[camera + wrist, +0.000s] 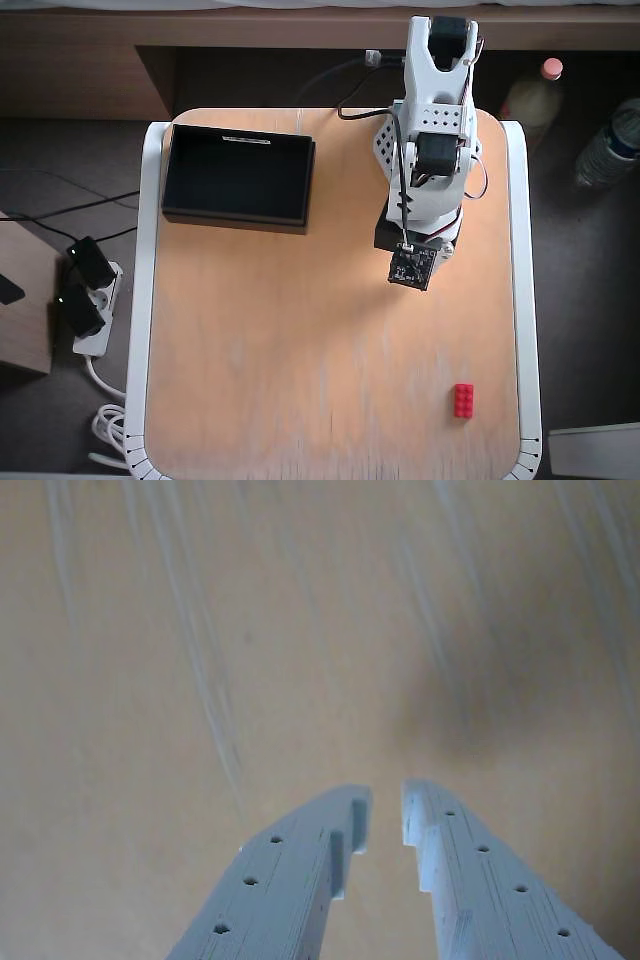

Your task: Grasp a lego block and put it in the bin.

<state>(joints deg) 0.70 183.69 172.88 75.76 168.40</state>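
The red lego block (463, 400) lies on the wooden table near the front right corner in the overhead view. The black bin (238, 176) stands at the back left and holds nothing. The white arm (428, 150) reaches from the back right. Its wrist hangs over the table's middle right, well behind the block and to the right of the bin. In the wrist view my gripper (387, 802) points at bare wood. Its two pale blue fingers (300, 870) stand a narrow gap apart with nothing between them. Neither block nor bin shows in the wrist view.
The table (300, 350) has a white rim. Two bottles (530, 95) (610, 145) stand off the table at the back right. A power strip with plugs (85, 300) and cables lie on the floor to the left.
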